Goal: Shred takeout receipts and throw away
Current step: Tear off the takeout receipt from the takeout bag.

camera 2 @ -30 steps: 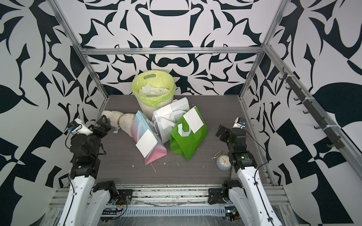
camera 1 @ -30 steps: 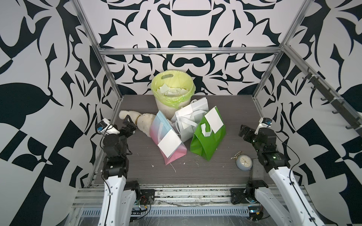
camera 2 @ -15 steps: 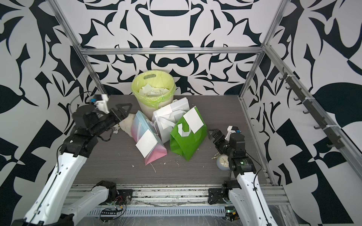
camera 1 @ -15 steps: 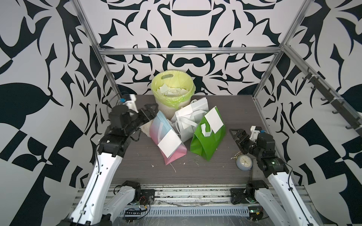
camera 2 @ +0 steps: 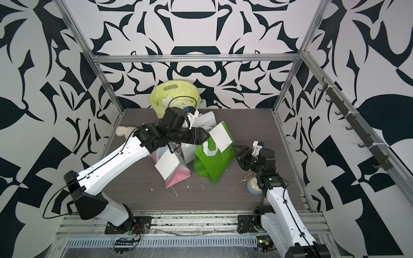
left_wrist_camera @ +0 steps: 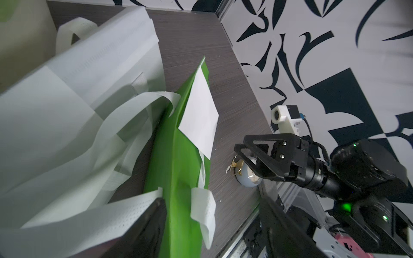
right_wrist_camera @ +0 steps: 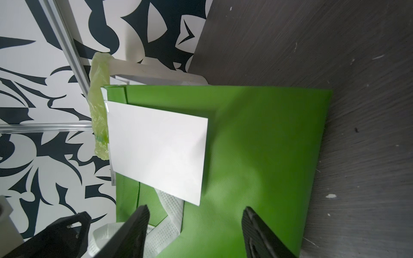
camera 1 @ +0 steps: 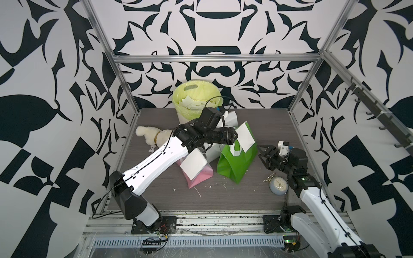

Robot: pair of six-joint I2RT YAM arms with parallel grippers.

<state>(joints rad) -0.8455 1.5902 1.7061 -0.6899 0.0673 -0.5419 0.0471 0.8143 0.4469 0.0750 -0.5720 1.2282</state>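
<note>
One white receipt [camera 1: 245, 137] [camera 2: 220, 137] [left_wrist_camera: 199, 116] [right_wrist_camera: 156, 147] lies on the upper face of the green gift bag [camera 1: 234, 163] [camera 2: 210, 163] [left_wrist_camera: 176, 156] [right_wrist_camera: 257, 145]. Another receipt [camera 1: 193, 164] [camera 2: 167, 164] lies on the pink bag [camera 1: 201, 176]. My left gripper [camera 1: 235, 135] [camera 2: 206, 136] [left_wrist_camera: 212, 223] is open, its jaws standing either side of the green bag's top edge, just left of the receipt. My right gripper [camera 1: 260, 150] [camera 2: 235, 150] [right_wrist_camera: 194, 223] is open at the bag's right side, facing its green face below the receipt. White scraps [camera 1: 192, 103] fill the yellow-lined bin [camera 1: 178, 96] [camera 2: 156, 98].
A white gift bag [camera 1: 231, 117] [left_wrist_camera: 55, 111] with ribbon handles leans between the bin and the green bag. A plush toy [camera 1: 147, 136] lies at the left. A small round clock [camera 1: 278, 185] [camera 2: 252, 184] [left_wrist_camera: 248, 176] sits under my right arm. Tiny paper bits [camera 1: 196, 191] dot the table.
My left arm has swung from the front left across the bags to the green bag's top. My right arm has moved in toward the bag. Both pairs of jaws have narrowed somewhat.
</note>
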